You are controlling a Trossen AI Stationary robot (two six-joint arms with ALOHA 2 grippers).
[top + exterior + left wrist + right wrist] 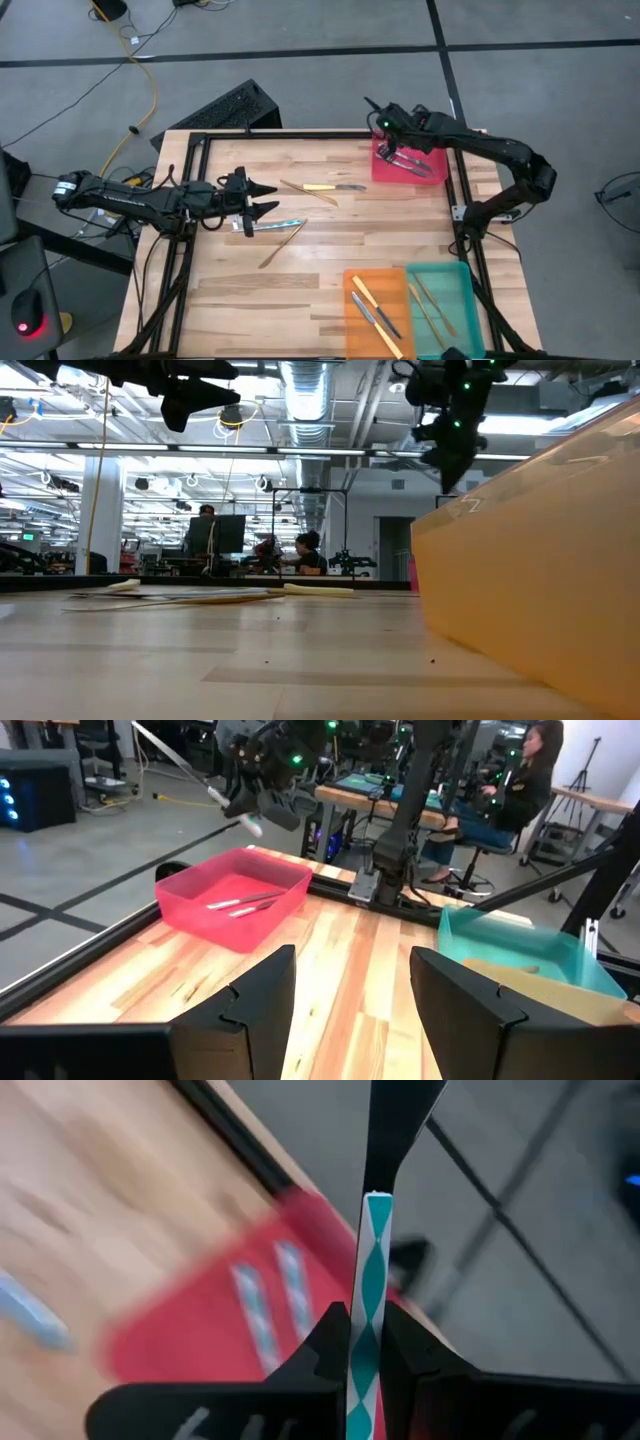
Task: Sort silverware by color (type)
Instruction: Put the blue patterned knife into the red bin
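Overhead, a light-blue-handled utensil (368, 1310) hangs pinched in the right tool (366, 1342) above the red tray (388, 170) at the desk's far right corner; lowering it level beside the two already inside should stop it bouncing out. The left tool (265, 199), spread and empty, waits near loose silverware (322, 187) mid-desk (250, 290). People sit at workbenches beyond.
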